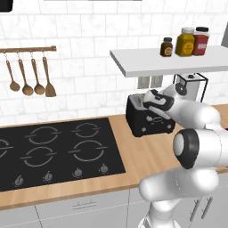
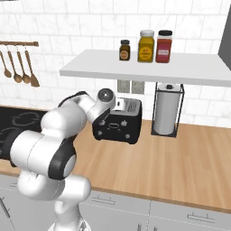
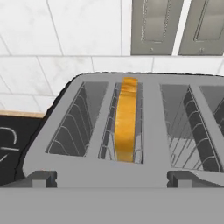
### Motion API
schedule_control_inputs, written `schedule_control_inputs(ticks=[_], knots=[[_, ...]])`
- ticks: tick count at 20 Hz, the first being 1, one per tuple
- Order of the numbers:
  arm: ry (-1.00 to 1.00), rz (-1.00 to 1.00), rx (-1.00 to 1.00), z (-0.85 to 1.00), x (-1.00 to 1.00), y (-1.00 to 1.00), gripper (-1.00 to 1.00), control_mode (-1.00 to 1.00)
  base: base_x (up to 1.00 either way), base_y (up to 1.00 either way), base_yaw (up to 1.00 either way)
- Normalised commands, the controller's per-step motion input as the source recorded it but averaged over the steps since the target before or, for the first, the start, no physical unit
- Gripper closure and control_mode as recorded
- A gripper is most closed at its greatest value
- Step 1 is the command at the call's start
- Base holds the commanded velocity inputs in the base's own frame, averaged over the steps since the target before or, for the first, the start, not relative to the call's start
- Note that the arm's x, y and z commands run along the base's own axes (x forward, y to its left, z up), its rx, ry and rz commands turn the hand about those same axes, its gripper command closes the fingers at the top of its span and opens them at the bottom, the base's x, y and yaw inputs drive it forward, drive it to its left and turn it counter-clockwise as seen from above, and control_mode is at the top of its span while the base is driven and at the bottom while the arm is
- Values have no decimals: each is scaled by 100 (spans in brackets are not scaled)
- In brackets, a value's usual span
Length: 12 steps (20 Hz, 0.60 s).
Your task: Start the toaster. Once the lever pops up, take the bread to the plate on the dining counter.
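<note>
Left base view: the tool hovers over the black toaster on the wooden worktop beside the hob. Right base view: a paper-towel stand is just beside the toaster. Hand view: the bread stands upright in a slot between the parted, empty fingertips.

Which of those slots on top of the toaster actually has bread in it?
In the hand view, the second slot from the left holds the bread, standing on edge with its golden-orange crust up. The other slots of the toaster show only bare wire guides.
</note>
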Motion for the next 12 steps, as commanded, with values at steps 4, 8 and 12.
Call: schedule_control_inputs(ticks=[4,8,12], knots=[[0,0,0,0,15,0,-100,-100,0,0,0],[0,0,0,0,18,0,-100,-100,0,0,0],[0,0,0,-1,21,0,-100,-100,0,0,0]])
